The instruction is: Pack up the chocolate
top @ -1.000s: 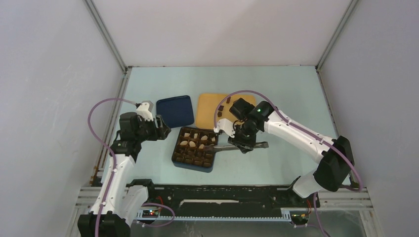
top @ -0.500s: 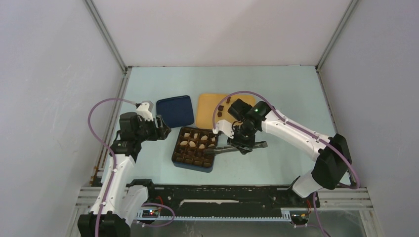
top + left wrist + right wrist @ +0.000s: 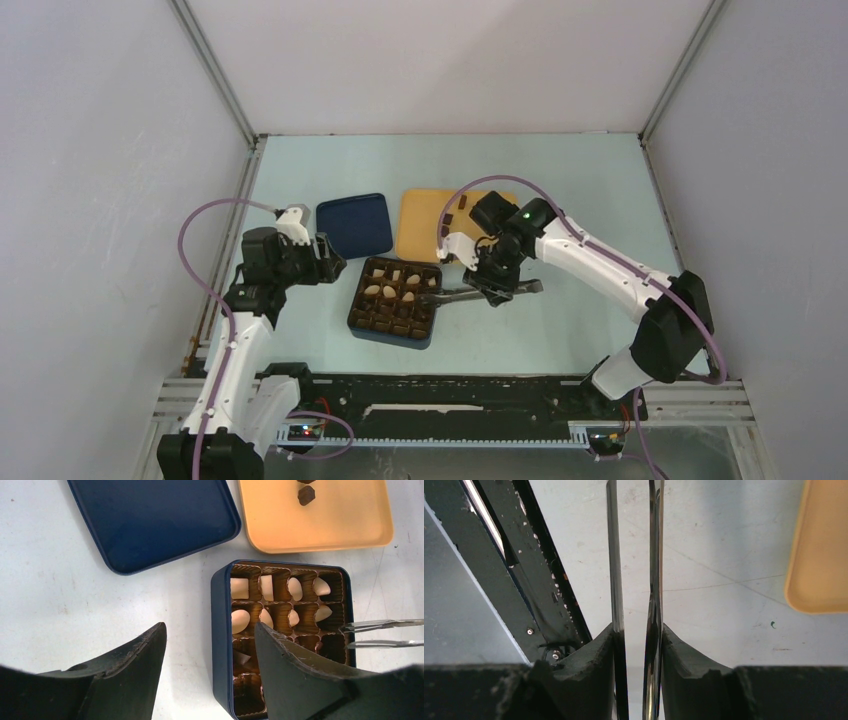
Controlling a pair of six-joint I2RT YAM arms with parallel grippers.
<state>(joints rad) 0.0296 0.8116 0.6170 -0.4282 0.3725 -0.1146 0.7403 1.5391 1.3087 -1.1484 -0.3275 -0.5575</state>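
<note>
Pale chocolate sat in the top two rows of the box (image 3: 220,645), so packing looked partly done. At its left the left gripper (image 3: 209,630) hung empty, fingers apart, and the lid (image 3: 150,520) lay off. Farther right, a few dark pieces (image 3: 306,495) waited on the tray (image 3: 325,525), and the right gripper (image 3: 637,630) was clamped on tweezers (image 3: 380,626) reaching the box's right edge.

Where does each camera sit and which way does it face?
Top external: above, behind the robot, facing down at the table; left arm and right arm show.
Left wrist: above the box, lid, tray; own open left gripper at bottom.
Right wrist: looks along the tweezers clamped in the right gripper.
Shared: the tray in all three.
</note>
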